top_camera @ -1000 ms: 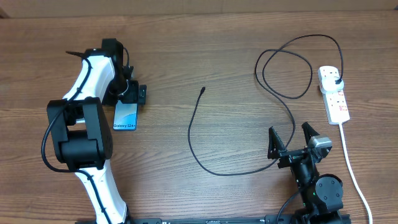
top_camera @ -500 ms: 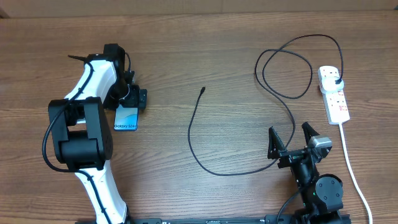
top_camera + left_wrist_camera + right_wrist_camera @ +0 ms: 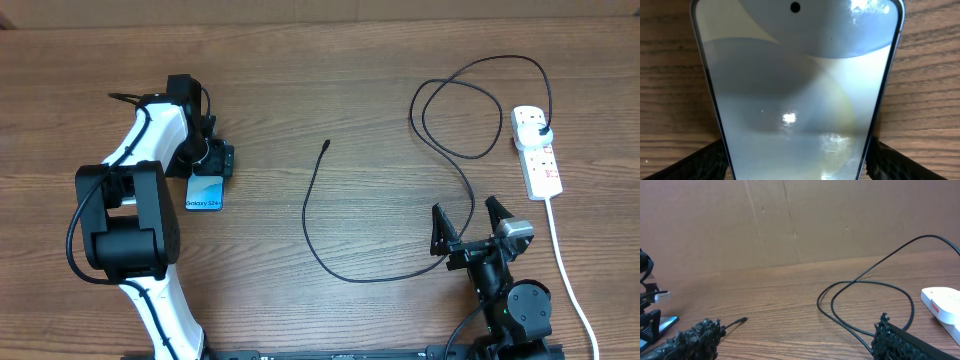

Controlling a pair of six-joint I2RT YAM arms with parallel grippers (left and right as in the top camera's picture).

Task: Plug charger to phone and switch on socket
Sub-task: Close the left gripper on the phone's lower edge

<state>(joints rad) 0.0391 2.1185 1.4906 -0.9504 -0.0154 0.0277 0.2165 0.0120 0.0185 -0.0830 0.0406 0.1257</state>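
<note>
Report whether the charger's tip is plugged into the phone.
Unplugged: the charger's tip lies bare on the table, well apart from the phone.

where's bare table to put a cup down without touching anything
Bare wood lies between the phone and the loose tip of the charger, and along the far edge above both. Crowded: the right side, where the charger loops beside the socket.

SITE: robotics lab bench, as I read it from my feeds | EVIDENCE: left arm [image 3: 125, 215] and right arm [image 3: 515, 300] mounted at the near edge of a wood-grain table [image 3: 300, 80] | BACKDROP: plain cardboard wall [image 3: 790, 220] (seams showing)
</note>
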